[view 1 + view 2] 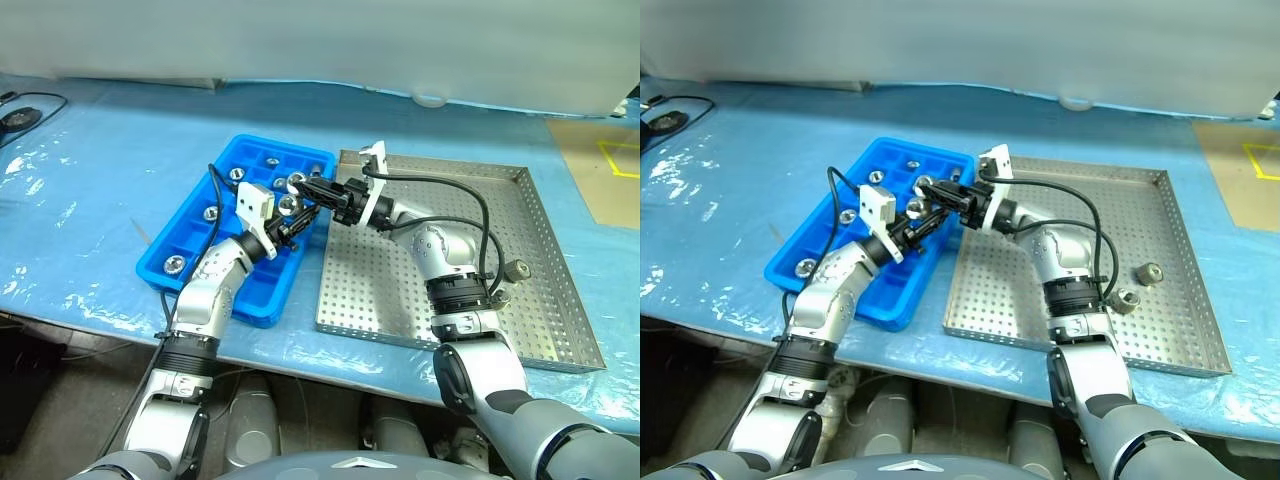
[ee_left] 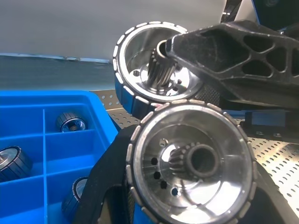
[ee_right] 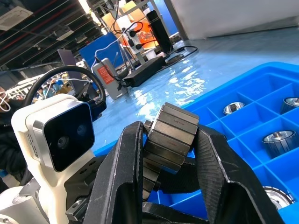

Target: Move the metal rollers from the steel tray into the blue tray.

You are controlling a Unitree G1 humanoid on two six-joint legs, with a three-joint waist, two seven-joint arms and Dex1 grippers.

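- Both grippers meet above the blue tray at its edge beside the steel tray.
- Right gripper clenched on a roller.
- Left gripper apparently grips another roller.
- Two rollers lie near the steel tray's right rim.

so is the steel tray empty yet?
No. Two metal rollers still lie in the steel tray, near its right rim.

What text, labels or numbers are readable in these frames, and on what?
None legible.
Orange sign in the background, right wrist view: marks blurred, unreadable.
Red-and-white label on a grey box there: too small to read.
Blue tray, steel tray, metal rollers: no markings seen.
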